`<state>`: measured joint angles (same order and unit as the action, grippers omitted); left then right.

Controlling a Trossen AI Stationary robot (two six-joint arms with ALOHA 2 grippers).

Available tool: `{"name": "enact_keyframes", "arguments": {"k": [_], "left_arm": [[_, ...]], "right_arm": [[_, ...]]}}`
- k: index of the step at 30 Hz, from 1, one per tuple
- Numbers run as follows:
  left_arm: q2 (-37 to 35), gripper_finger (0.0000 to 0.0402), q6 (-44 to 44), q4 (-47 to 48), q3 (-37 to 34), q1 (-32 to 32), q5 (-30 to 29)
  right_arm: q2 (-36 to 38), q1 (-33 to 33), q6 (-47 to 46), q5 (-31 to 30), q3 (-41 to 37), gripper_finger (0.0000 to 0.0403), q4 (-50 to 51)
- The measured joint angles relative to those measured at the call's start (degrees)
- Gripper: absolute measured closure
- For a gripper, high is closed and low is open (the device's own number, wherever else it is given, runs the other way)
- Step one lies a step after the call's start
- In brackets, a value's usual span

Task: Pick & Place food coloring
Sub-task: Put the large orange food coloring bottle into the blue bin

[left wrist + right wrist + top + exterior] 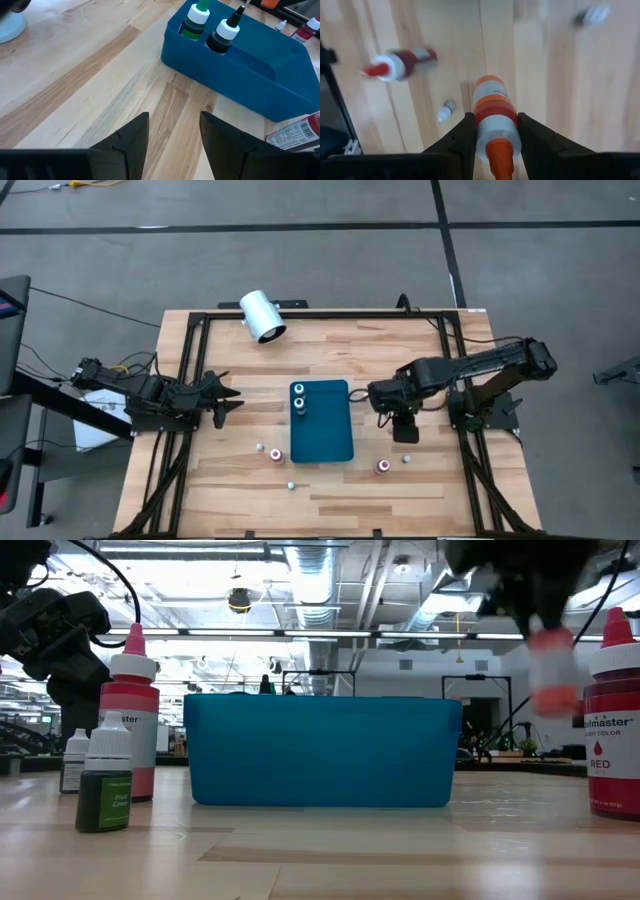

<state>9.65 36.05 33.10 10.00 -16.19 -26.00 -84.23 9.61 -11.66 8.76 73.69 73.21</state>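
A flat blue tray (335, 435) lies mid-table with a green-topped bottle (196, 20) and a black-topped bottle (222, 35) standing in its far end. My right gripper (403, 430), right of the tray, is shut on an orange-topped bottle (492, 115), which shows blurred in the low view (550, 670). My left gripper (175, 140) is open and empty, left of the tray (228, 395). Two red-topped bottles (275, 452) (382, 467) and small pale bottles (258, 448) (291, 484) (407, 459) stand on the wood near the tray's near end. My right gripper pinches the orange-topped bottle between its two fingers at the pale collar just below the cap (495, 137). The fingers come from above, pointing down. The bottle stays upright, its cap toward the wrist, and its body (550, 695) hangs clear of the table.
A large white cylinder (262, 315) lies at the table's far edge, left of centre. A black frame (185, 380) runs round the table. In the low view, a red bottle (130, 710), a green one (105, 785) and another red one (610, 720) stand in front of the tray.
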Motion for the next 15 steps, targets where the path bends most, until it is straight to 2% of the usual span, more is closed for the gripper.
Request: {"name": "enact_keyframes", "arguments": {"k": [8, 12, 15], "left_arm": [[0.0, 0.0235, 0.7, 0.0, 0.0, 0.0, 0.0], [0.0, 0.0235, 1.4, 0.0, 0.0, 0.0, 0.0], [0.0, 0.0235, 1.7, -0.1, 0.0, 0.0, 0.0]], "right_arm": [[0.4, 0.0, 8.9, -5.2, 12.7, 0.0291, -1.1], [0.3, -0.4, 12.8, -8.6, 17.0, 0.0288, -5.6], [0.2, -1.4, 14.8, -8.9, 19.2, 0.0287, -9.0]]}}
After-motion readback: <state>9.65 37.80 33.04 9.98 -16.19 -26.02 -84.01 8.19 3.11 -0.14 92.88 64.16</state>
